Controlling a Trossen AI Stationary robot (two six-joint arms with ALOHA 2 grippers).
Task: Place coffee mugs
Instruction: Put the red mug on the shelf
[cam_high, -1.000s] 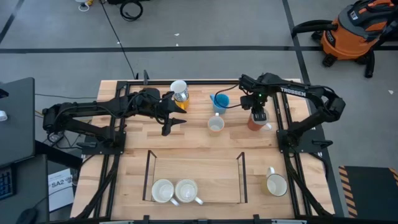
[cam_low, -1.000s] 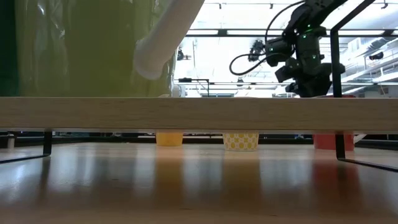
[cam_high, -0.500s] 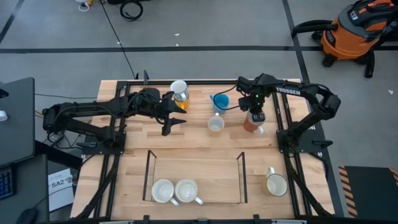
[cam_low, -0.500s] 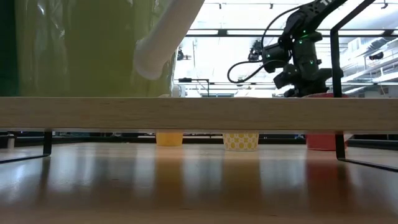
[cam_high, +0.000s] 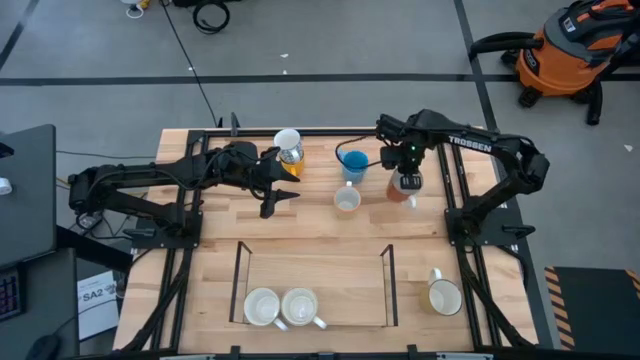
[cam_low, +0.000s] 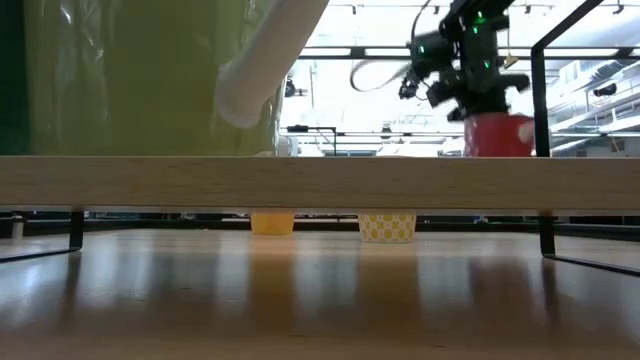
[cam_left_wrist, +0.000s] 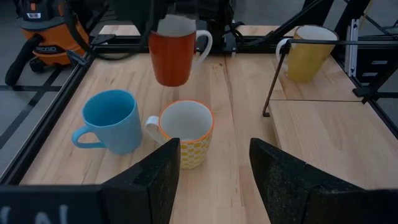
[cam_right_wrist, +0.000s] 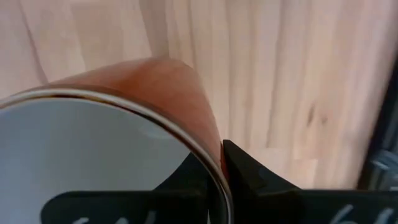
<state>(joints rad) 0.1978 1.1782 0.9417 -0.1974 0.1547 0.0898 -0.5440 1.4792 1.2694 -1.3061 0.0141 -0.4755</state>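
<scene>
Pincer (cam_high: 404, 186) (right arm's) grips red-brown mug (cam_low: 498, 134) above table (cam_high: 320, 235).

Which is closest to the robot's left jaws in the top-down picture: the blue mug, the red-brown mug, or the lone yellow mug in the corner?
Measured from the left gripper:
1. The small blue ceramic mug, at the table's far middle.
2. The red-brown ceramic mug, lifted off the table in the right gripper.
3. The yellow ceramic mug, alone at the near right corner.
</scene>
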